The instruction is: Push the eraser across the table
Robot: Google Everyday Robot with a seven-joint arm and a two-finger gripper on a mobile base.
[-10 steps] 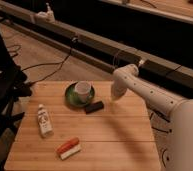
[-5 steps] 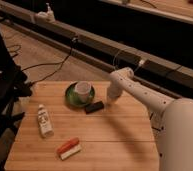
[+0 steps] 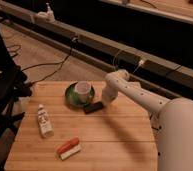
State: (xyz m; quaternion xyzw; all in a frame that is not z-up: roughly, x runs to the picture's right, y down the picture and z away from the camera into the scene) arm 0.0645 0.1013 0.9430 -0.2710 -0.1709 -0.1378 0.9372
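Observation:
The eraser, a small flat black block, lies on the light wooden table just right of the green saucer. My gripper hangs from the white arm at the eraser's right end, close to it or touching it. I cannot tell whether there is contact.
A white cup stands on the green saucer. A white tube lies at the table's left. An orange-and-white block lies near the front edge. A dark chair stands left of the table. Cables run on the floor behind.
The arm has swung left and lowered, bringing my gripper from the table's right rear down to the eraser's right end. The eraser has not clearly moved.

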